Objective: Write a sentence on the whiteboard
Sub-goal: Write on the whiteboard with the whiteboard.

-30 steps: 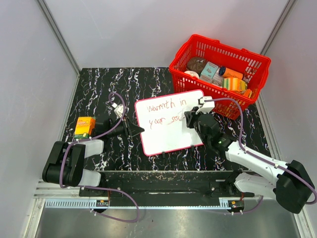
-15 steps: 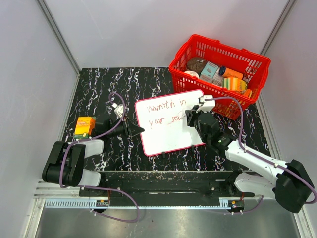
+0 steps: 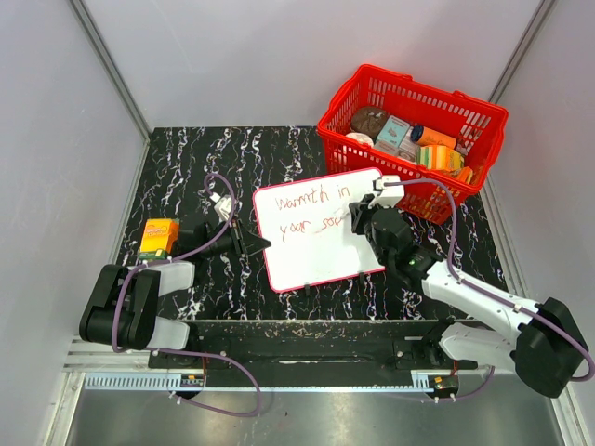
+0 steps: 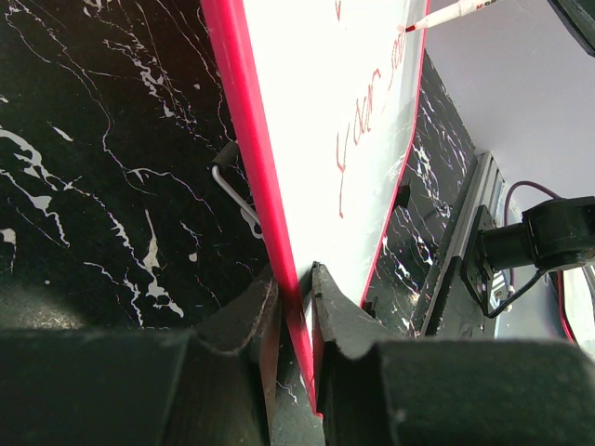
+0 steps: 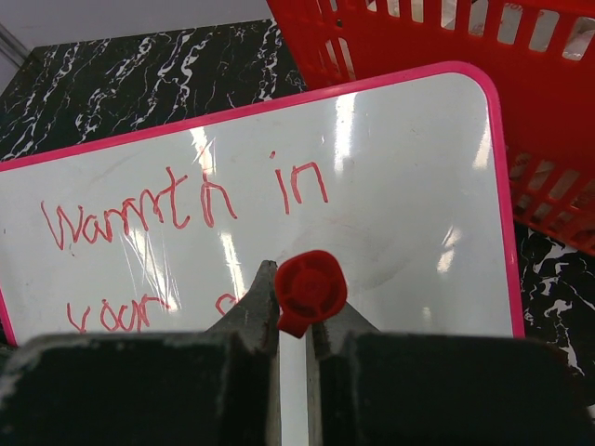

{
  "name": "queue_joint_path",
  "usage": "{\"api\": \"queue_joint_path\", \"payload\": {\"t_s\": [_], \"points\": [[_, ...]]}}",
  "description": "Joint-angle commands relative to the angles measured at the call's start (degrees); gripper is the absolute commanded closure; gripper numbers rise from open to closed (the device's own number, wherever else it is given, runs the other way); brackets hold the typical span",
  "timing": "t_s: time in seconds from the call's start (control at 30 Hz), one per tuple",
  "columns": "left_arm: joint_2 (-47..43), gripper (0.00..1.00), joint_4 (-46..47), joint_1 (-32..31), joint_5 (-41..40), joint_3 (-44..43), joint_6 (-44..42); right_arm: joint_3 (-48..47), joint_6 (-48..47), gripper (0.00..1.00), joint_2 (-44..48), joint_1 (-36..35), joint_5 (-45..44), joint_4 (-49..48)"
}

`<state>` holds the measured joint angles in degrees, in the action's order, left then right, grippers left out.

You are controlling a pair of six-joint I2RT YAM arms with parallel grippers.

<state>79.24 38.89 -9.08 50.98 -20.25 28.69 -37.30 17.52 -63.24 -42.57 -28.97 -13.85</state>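
The whiteboard (image 3: 316, 243), white with a thin red frame, stands tilted in the middle of the black marble table. My left gripper (image 3: 255, 243) is shut on its left edge; in the left wrist view the fingers (image 4: 296, 277) pinch the red frame of the whiteboard (image 4: 325, 111). My right gripper (image 3: 359, 219) is shut on a red marker (image 5: 311, 286), whose tip (image 4: 406, 28) touches the board at the end of the second line. The sentence (image 5: 177, 200) is in red cursive: "Warmth in" above, "your so…" below, the last letters hidden behind the marker.
A red basket (image 3: 483, 116) full of groceries stands at the back right, close to the board's far corner. An orange box (image 3: 160, 234) lies at the left. A wire foot (image 4: 232, 186) props the board from behind. Arm bases and a rail line the near edge.
My right gripper and the marker have shifted slightly up the board. The left gripper and the board have not moved.
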Motion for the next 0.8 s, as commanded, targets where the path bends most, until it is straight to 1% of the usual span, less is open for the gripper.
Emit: {"api": "queue_joint_path", "payload": {"t_s": [0.0,0.43,0.77], "points": [[-0.5,1.00,1.1,-0.6,-1.2,-1.6,-4.1,-2.5,-1.1,1.00,-0.7,0.7,-1.6,-2.1],[-0.5,1.00,1.0,-0.6,-1.2,-1.6,-4.1,-1.3,-0.4,1.00,-0.1,0.8,1.9,-0.6],[-0.5,1.00,1.0,-0.6,-1.2,-1.6,-4.2,0.2,0.8,1.00,1.3,0.7,2.6,1.1]]}}
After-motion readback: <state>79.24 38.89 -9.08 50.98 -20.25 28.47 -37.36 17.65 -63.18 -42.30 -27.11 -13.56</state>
